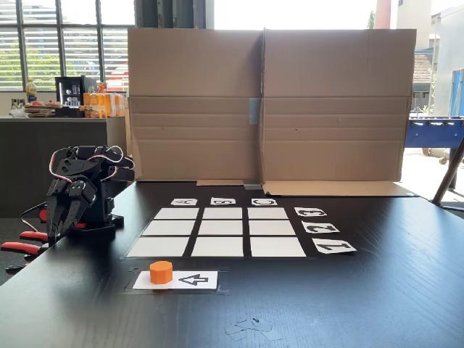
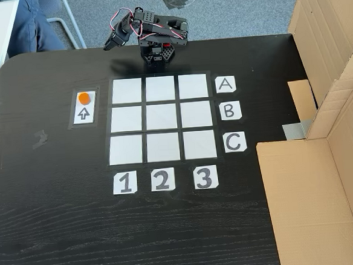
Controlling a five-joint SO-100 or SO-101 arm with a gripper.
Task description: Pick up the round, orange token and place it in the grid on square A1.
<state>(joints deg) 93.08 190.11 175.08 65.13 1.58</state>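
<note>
— Right, arm's folded up at the table edge, gripper (image 1: 59, 221) slanting downward, well apart from everything. Fingers look together with nothing between them.

— Where's the token (image 1: 161, 272)?

— Sitting on the card (image 1: 190, 280) with the arrow, at the arrow's tip end. In the overhead-ish fixed view the token (image 2: 84, 97) lies down and to the left of the gripper (image 2: 108, 46), outside the grid (image 2: 161, 118) on its left side.

— So which way does it reach?

— Out from the base and off to that side, I'd say, then across to A1 (image 2: 127, 91), the corner cell nearest the token, top-left in that view, in the A row over the 1. Short hop.

— Any long axis to worry about?

— None, it's a round puck; the fingers can close on it from any angle.

— Count it off.

— One token, one arm, one arrow card, nine white cells, six labels: A, B, C, and 1, 2, 3. Two cardboard sheets (image 1: 268, 101) standing behind.

— Anything on the cells?

— Nothing that I can see.
</note>
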